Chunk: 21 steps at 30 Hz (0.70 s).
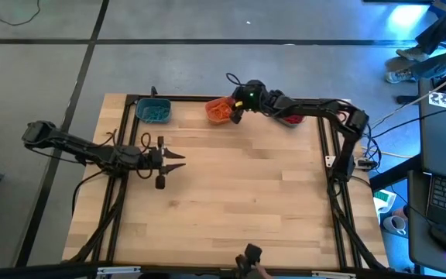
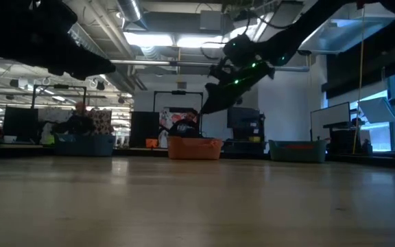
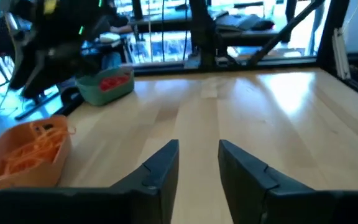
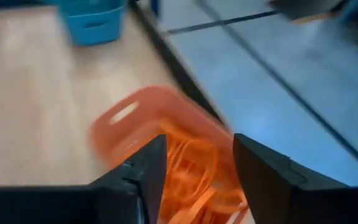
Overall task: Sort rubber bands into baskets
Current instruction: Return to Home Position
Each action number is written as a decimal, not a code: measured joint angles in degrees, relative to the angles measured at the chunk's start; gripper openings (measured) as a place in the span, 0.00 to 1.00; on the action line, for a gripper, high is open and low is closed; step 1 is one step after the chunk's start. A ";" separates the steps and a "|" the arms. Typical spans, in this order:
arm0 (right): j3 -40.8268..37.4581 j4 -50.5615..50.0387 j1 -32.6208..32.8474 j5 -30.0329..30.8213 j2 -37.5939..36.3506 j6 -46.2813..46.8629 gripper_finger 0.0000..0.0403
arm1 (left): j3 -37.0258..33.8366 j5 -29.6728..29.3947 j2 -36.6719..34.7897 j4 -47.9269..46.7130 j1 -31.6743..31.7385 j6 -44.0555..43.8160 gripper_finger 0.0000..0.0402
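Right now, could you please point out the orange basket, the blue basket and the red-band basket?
orange basket [image 2: 194, 149], low view, front wall.
blue basket [image 4: 95, 28], right wrist view, side wall.
red-band basket [image 3: 104, 96], left wrist view, side wall.

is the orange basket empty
No, the orange basket holds a heap of orange rubber bands.

Overhead, low and two wrist cameras (orange basket [image 2: 194, 149] in all four)
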 joint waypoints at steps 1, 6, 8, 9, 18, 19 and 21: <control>0.00 -2.00 0.01 -1.78 -1.13 -0.69 0.47 | 0.01 0.25 -0.68 -1.14 0.50 -0.25 0.26; -1.39 -13.24 2.62 -9.16 -8.04 -0.91 0.46 | -0.02 3.39 -5.30 -6.60 2.68 -1.00 0.16; -4.85 -14.58 4.62 -10.26 -11.23 -1.00 0.43 | -0.02 3.82 -7.42 -9.04 3.41 -0.97 0.11; -7.13 -14.52 5.82 -10.50 -13.07 -0.98 0.41 | -0.02 4.03 -8.49 -10.17 3.77 -1.01 0.09; -34.55 -1.61 17.14 -8.43 -39.67 8.83 0.19 | -0.28 8.09 -16.02 -16.03 5.86 -2.86 0.01; -37.49 -0.67 18.15 -8.26 -43.40 9.92 0.17 | -0.28 8.17 -16.52 -16.44 5.99 -3.13 0.01; -43.01 1.93 19.91 -8.24 -50.15 12.26 0.12 | -0.42 8.26 -17.10 -16.81 6.33 -3.51 0.01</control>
